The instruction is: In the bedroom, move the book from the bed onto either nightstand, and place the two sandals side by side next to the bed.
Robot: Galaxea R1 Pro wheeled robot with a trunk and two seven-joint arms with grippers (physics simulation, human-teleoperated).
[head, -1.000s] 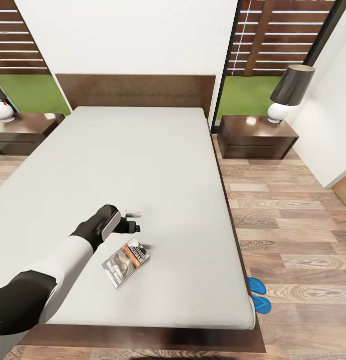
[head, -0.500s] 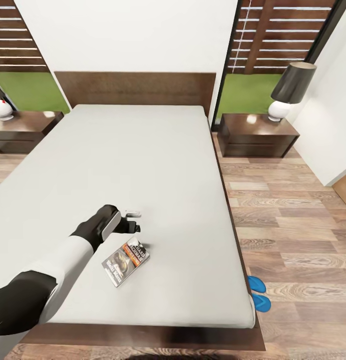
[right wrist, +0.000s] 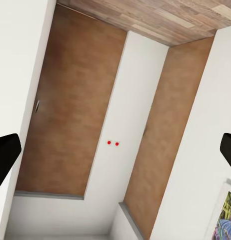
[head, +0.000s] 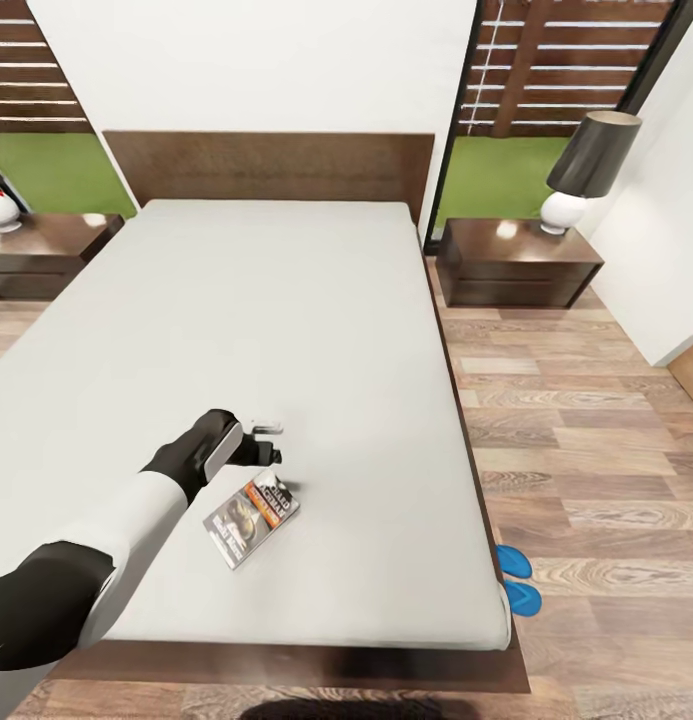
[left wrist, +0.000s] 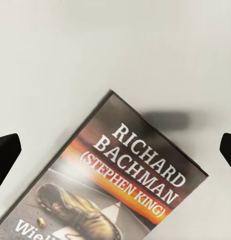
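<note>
Partly hidden by the bed [head: 316,330] edge, two blue sandals [head: 518,580] lie on the floor at 4 o'clock. Book [head: 251,518] lies flat on the mattress, long axis running 7 to 1 o'clock, just below the left pincer [head: 269,443], which hangs open and empty. Left wrist view reads cover lettering [left wrist: 145,167]. Right pincer [right wrist: 115,155] is open, facing brown doors [right wrist: 70,115].

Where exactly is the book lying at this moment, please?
In the head view, the book lies flat on the bed, near its foot end and left of centre, just below the left end effector.
</note>
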